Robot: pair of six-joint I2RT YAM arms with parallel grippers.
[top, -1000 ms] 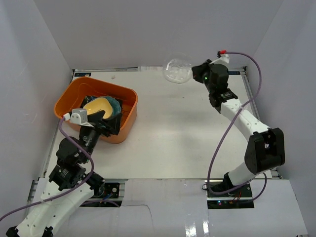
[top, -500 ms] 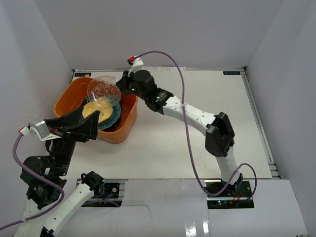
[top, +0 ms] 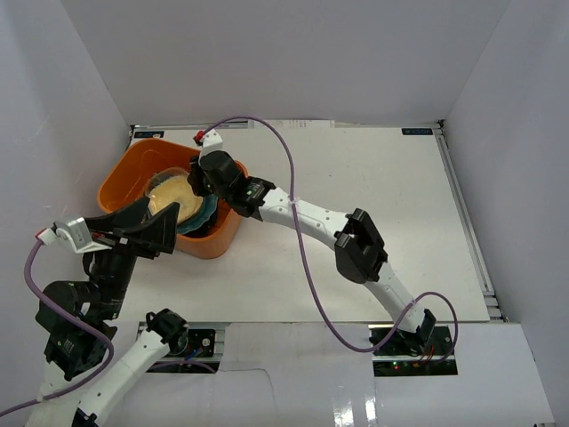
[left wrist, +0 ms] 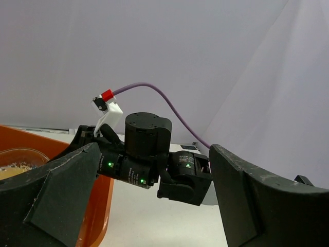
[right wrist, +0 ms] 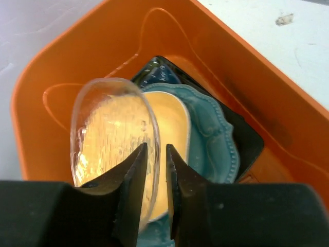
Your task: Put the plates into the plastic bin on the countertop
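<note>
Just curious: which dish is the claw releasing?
The clear round plate, rim being released by the right gripper; the yellow plate and teal scalloped plate lie beneath it.

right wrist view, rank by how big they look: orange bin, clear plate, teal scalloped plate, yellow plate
1. orange bin: fills most of the frame
2-3. clear plate and teal scalloped plate: unsure, the clear one is nearest the camera, the teal one partly covered
4. yellow plate: sits within the teal plate's outline

Stacked plates [right wrist: 216, 144] and the right arm [top: 302, 213] crowd the orange bin [top: 120, 178]; countertop [top: 400, 205] beyond lies open
</note>
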